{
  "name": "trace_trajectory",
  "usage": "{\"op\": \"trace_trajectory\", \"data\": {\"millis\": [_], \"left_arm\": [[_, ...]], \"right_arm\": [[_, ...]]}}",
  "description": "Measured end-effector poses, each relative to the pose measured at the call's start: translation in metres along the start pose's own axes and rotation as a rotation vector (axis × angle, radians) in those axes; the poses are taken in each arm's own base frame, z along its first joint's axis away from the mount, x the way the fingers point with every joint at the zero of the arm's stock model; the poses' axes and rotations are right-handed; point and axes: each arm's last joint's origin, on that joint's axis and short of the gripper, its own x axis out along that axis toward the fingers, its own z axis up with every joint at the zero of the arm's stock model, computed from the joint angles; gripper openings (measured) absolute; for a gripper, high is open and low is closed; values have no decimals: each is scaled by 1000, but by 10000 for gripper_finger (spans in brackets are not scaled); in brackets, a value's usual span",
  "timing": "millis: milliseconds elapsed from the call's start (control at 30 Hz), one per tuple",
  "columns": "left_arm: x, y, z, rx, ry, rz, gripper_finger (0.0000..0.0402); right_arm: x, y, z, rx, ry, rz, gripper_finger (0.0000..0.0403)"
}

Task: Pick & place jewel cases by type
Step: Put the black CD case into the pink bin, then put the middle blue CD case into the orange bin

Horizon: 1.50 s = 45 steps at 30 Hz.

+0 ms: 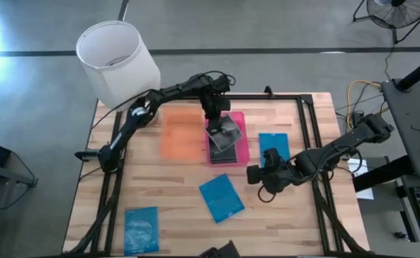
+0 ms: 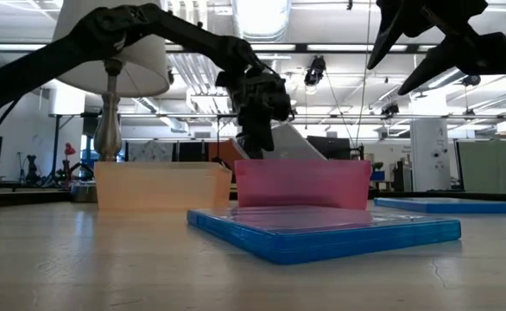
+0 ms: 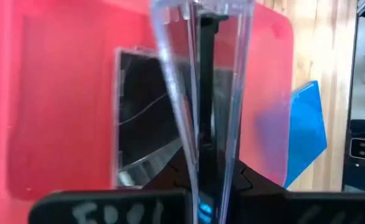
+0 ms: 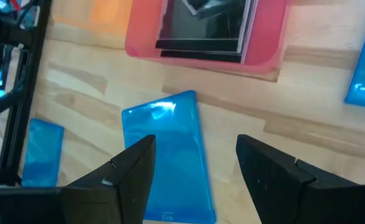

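From above, the left gripper [image 1: 217, 120] sits over the pink see-through plastic tray [image 1: 240, 147]. Its fingers are clamped on a thin case with a clear cover and dark inside [image 1: 223, 131], held tilted above the tray. The left wrist view shows more: the clear cover [image 3: 201, 93] stands on its edge between the fingers, and another dark flat square case [image 3: 145, 118] lies flat in the pink tray under it. Pale marks are written on the dark gripper part near the camera, but they cannot be read.

The orange see-through plastic tray [image 1: 182, 133] sits just beside the pink one. From table height the two trays stand side by side, and a bright blue flat case [image 2: 322, 231] lies in front of them.

The right gripper [image 1: 269, 172] hangs above the wooden table [image 1: 174, 193] with its fingers half open and nothing in them. Its wrist view shows a blue case [image 4: 167, 155] lying right under the gap.

From above there are three blue cases on the table: one in the middle [image 1: 221, 198], one near the right gripper [image 1: 273, 145], and one by the front left corner [image 1: 141, 229]. A white round lamp shade [image 1: 117, 61] stands at the back left corner.
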Motion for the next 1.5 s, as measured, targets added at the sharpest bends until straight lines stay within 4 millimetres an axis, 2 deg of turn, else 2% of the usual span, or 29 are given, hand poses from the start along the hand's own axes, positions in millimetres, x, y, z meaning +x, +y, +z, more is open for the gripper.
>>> {"op": "trace_trajectory", "data": {"millis": [100, 233, 467, 567, 700, 833, 933, 1000, 1133, 1233, 1367, 1500], "left_arm": [[4, 1, 1, 9, -5, 11, 25], [2, -1, 6, 21, -25, 75, 81], [-16, -10, 10, 27, -51, 203, 174], [-26, -18, 8, 5, -48, 230, 191], [-33, -30, 6, -12, -50, 229, 194], [-36, -59, 1, -19, -2, 225, 194], [-36, -100, -3, 44, 11, 203, 194], [-34, -135, -10, 102, 12, 179, 194], [-19, -197, -40, 196, -38, 127, 194], [-1, -224, -74, 174, -127, 123, 194], [20, -230, -126, -14, -303, 29, 194], [58, -223, -176, -236, -356, -98, 194]], "right_arm": [[1, 0, -1, 0, 6, -4, 219], [1, 0, -1, 6, 5, -4, 219], [1, 0, -1, 6, 5, -4, 219], [1, -1, -1, 1, 4, -11, 219], [2, -2, -1, -8, 5, -12, 219], [3, -4, -2, -28, 34, -25, 219], [5, -8, -4, -46, 66, -42, 219], [9, -11, -7, -46, 96, -43, 219], [23, -18, -15, -32, 183, 38, 219], [38, -21, -23, 6, 224, 131, 219], [66, -26, -35, -14, 254, 101, 219], [99, -28, -46, -76, 304, 38, 219]]}}
